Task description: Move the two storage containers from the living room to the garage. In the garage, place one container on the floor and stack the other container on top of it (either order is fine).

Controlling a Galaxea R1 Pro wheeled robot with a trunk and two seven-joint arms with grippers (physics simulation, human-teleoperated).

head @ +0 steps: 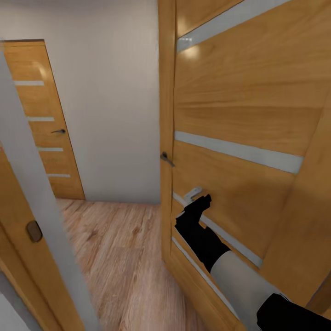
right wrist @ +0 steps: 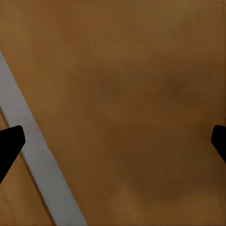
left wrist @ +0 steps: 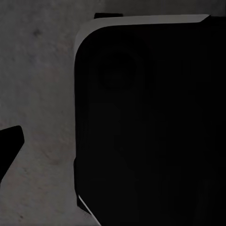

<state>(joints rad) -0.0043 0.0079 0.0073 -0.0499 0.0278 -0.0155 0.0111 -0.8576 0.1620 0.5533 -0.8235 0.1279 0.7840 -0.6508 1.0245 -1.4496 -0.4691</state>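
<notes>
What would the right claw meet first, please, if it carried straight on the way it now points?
Most likely the wooden door: the right claw is open and faces its panel squarely, beside a frosted strip. The gap is hard to judge.

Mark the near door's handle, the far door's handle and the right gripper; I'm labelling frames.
near door's handle (head: 167, 159), head view, lever.
far door's handle (head: 59, 131), head view, lever.
right gripper (head: 205, 200), head view, between the fingers.

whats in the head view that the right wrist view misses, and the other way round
Head view alone: a second wooden door down the hall, the white wall, the plank floor, the near door's handle and the right arm.

Right wrist view alone: two dark fingertips, set wide apart.

Both: the near wooden door and its frosted strip.
</notes>
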